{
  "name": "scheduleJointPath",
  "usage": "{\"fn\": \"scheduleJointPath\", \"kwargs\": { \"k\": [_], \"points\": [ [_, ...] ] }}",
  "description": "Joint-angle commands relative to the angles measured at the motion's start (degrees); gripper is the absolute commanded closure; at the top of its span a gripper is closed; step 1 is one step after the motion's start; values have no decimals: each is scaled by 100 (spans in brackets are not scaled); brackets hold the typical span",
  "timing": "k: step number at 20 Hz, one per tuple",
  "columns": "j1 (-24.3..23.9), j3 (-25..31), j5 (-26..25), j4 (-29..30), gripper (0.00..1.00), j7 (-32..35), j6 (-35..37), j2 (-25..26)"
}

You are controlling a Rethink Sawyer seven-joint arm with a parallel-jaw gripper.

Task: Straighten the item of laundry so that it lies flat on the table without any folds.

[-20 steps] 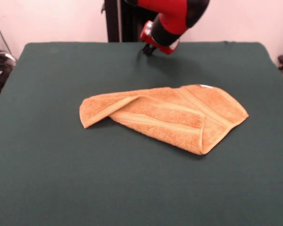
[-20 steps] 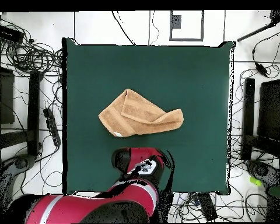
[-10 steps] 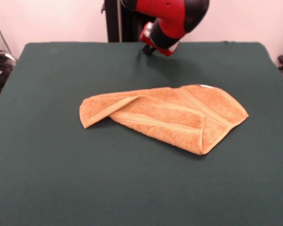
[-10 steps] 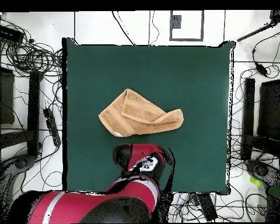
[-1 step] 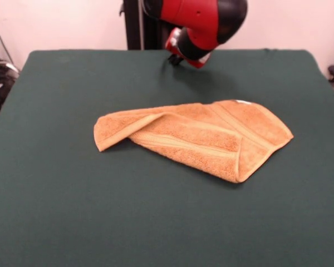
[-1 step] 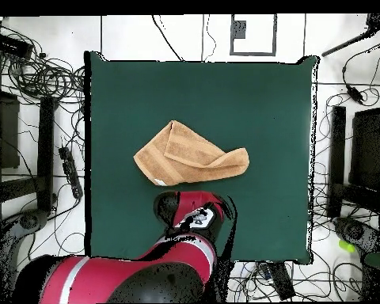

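Observation:
The item of laundry [image 5: 200, 139] is an orange-tan towel lying crumpled near the middle of the dark green table [image 5: 72, 194]. Its left part is folded over itself and a stripe band runs across the folded layer. In the overhead view the towel [image 6: 189, 154] lies left of the table's [image 6: 256, 103] centre. My gripper [image 5: 173, 59] hangs over the far part of the table, behind the towel and apart from it, holding nothing. Only its dark tip shows under the red wrist. From above, the red and black arm [image 6: 195, 222] covers the gripper, just below the towel's edge.
Cables, dark boxes and stands [image 6: 35, 95] lie on the floor around the table on both sides. A black pedestal post [image 5: 132, 25] rises behind the table's far edge.
The arm has shifted slightly, its upper links swinging a little across the far edge of the table. The towel has not moved.

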Motion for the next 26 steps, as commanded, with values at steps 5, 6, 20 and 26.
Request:
{"fn": "scheduleJointPath", "kwargs": {
  "k": [5, 6, 20, 26],
  "points": [
    [-476, 1210, 832, -920, 100, 867, -1259, 418],
    [-600, 1340, 918, -848, 100, 798, -1237, 413],
    [-371, 1152, 878, -1247, 100, 1066, -854, 457],
    [-257, 1029, 806, -1306, 100, 1150, -953, 364]
  ]
}}
